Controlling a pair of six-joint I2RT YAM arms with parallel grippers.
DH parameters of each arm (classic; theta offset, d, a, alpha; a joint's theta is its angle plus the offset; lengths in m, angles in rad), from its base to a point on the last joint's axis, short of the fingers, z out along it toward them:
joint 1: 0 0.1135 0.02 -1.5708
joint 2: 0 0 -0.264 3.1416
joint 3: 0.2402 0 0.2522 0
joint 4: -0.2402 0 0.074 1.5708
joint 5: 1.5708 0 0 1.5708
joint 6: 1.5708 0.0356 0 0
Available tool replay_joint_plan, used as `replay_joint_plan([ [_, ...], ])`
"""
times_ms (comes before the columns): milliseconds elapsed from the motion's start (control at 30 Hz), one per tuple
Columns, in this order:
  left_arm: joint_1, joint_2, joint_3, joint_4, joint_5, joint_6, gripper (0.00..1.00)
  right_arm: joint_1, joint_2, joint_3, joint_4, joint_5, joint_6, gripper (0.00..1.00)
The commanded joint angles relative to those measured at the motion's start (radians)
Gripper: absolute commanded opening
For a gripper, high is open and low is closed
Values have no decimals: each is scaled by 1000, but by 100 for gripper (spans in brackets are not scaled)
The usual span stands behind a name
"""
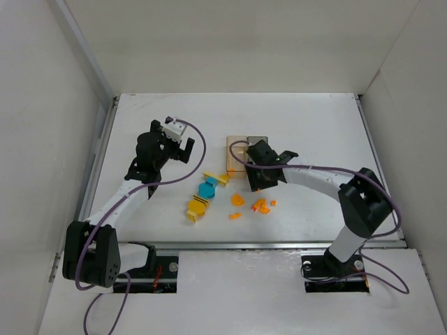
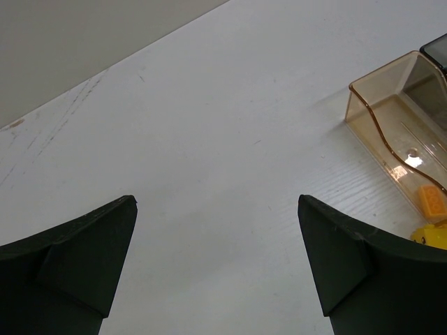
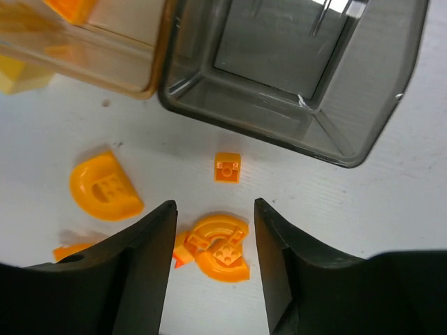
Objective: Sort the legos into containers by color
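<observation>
Right wrist: jaws part-open near curved orange lego

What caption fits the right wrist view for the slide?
Right claw hovers by a curved orange lego near the smoky grey container, jaws apart.

white-linked left arm and right arm, black joints, purple cables, matte black wedge jaws
</observation>
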State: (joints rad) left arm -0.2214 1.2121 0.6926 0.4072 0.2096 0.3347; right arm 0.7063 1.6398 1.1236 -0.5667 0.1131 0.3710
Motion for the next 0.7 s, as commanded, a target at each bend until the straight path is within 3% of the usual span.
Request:
replay_joint_plan([
  [0, -4, -22, -16, 38, 22, 0, 99, 19, 37, 2, 34, 60, 75, 54],
  [367, -4, -31, -25, 38, 4, 0, 99, 19, 143, 21, 65, 109, 75, 52],
  [600, -4, -40, -25, 38, 4, 9, 99, 19, 179, 30, 100, 88, 57, 36],
  [633, -4, -40, -25, 38, 4, 9, 99, 19, 180, 30, 100, 88, 57, 32],
  [667, -4, -40, -25, 38, 4, 9, 99, 28, 180, 30, 100, 88, 48, 19],
])
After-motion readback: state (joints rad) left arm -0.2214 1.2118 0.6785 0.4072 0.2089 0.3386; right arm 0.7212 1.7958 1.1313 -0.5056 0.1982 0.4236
